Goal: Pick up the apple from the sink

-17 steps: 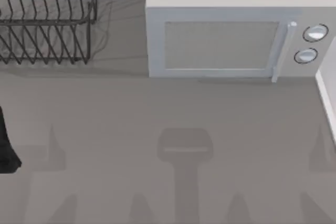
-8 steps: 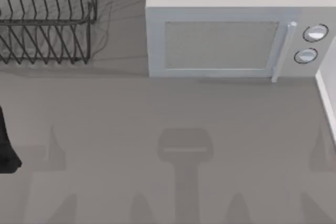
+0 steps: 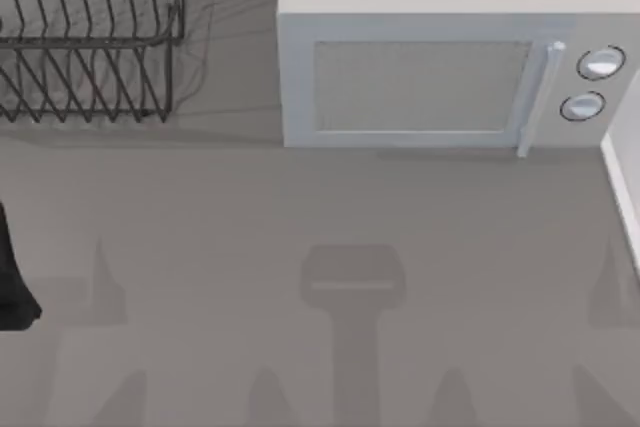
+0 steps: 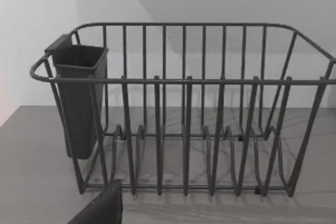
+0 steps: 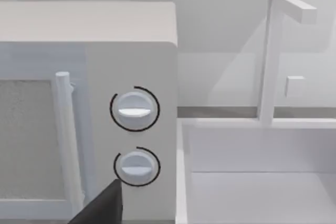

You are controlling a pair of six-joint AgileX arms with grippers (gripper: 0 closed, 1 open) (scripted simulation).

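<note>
The apple is out of view. The white sink (image 5: 220, 124) stands right beside the microwave, and what shows of its basin is bare; its rim (image 3: 622, 187) also edges the top view's far right. A dark part of my right gripper (image 5: 100, 207) juts in low in the right wrist view, facing the microwave's knobs and the sink. In the left wrist view a dark part of my left gripper (image 4: 101, 208) points at the dish rack. A black piece of my left arm (image 3: 12, 277) sits at the table's left edge.
A white microwave (image 3: 420, 77) with two knobs (image 3: 590, 82) stands at the back centre-right. A dark wire dish rack (image 3: 90, 37) with a cutlery cup (image 4: 79, 98) stands at the back left. A white faucet (image 5: 273, 56) rises behind the sink. The grey counter (image 3: 330, 247) stretches in front.
</note>
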